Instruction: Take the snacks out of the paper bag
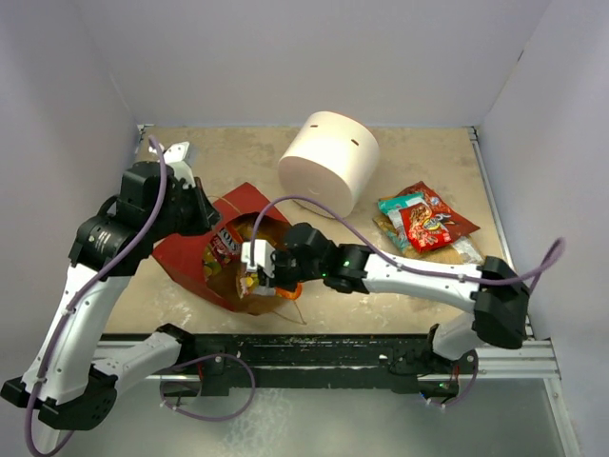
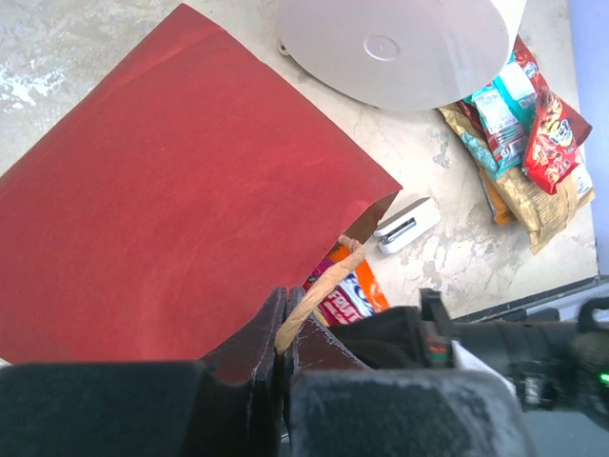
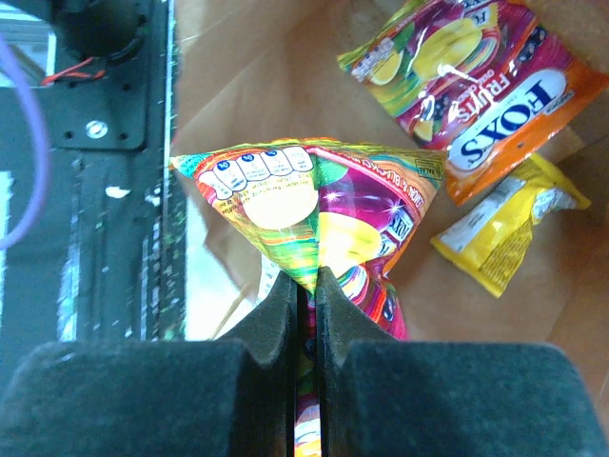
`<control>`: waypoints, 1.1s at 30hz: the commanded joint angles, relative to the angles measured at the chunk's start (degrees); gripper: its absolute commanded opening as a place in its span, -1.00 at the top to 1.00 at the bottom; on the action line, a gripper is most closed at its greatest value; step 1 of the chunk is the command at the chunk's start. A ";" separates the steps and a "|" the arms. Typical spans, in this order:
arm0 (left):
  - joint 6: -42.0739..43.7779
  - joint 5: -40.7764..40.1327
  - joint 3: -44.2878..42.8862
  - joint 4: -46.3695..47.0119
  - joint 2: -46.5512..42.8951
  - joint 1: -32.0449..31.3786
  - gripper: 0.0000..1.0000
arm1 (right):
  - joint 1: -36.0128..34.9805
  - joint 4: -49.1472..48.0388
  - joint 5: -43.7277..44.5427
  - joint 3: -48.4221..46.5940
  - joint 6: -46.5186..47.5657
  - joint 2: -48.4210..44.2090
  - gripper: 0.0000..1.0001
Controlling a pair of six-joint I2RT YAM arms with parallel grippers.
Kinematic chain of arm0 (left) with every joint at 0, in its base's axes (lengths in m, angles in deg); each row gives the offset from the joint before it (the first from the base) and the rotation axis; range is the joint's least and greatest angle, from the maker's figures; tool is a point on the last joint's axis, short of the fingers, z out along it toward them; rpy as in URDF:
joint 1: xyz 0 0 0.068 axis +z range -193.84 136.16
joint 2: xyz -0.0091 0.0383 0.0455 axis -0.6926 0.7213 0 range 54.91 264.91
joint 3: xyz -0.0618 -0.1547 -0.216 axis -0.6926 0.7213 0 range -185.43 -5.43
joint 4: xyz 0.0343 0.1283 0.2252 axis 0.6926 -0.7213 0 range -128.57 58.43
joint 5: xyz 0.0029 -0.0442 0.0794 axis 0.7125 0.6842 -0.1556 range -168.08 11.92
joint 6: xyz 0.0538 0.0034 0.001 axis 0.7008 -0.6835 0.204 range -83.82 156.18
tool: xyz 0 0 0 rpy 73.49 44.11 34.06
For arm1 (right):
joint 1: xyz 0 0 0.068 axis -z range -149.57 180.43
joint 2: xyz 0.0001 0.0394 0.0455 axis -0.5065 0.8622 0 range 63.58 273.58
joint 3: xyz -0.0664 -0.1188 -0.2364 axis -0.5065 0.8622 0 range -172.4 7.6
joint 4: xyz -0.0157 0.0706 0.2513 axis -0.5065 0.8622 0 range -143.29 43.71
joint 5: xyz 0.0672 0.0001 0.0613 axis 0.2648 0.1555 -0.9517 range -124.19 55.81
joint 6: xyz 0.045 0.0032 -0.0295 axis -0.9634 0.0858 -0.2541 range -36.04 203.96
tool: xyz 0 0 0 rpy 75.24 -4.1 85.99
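paper bag [image 1: 186,255]: lies on its side on the table [image 1: 419,152], left of centre, red face up, mouth facing the near edge.

left gripper [image 2: 285,328]: fingers pressed together, pinching the bag's twine handle [image 2: 319,295] at the mouth rim. an orange packet [image 2: 350,293] shows just inside the opening.

right gripper [image 3: 306,290]: reaches into the bag mouth, seen from above at [image 1: 255,269]. jaws closed on the lower part of a multicoloured packet [image 3: 324,214], which is bunched at the pinch and fans out above it.

inside the bag: a fox's fruits packet [image 3: 485,95] and a small yellow packet [image 3: 504,224] lie on the brown inner paper, apart from the held one.

outside the bag: a pile of packets [image 1: 428,224], red and teal on top, lies at the right side of the table, well apart from the bag. a white cylinder [image 1: 328,162] stands between bag and pile, towards the back. a small grey bracket [image 2: 406,225] lies just beside the bag's corner.
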 commanded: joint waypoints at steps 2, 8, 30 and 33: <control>-4.46 -1.97 2.74 4.47 -2.61 0.36 1.00 | 0.08 12.10 -4.90 -2.41 -1.43 -11.24 1.00; -4.70 -2.80 2.12 4.21 -2.21 0.37 1.00 | 0.07 19.75 1.28 -2.00 0.80 -24.65 1.00; 0.38 2.24 -2.02 3.93 4.41 0.30 1.00 | 25.96 0.29 62.26 7.62 12.06 -29.47 1.00; 1.59 3.37 -2.45 3.77 5.06 0.34 1.00 | 31.60 4.72 62.43 5.49 7.56 -27.47 1.00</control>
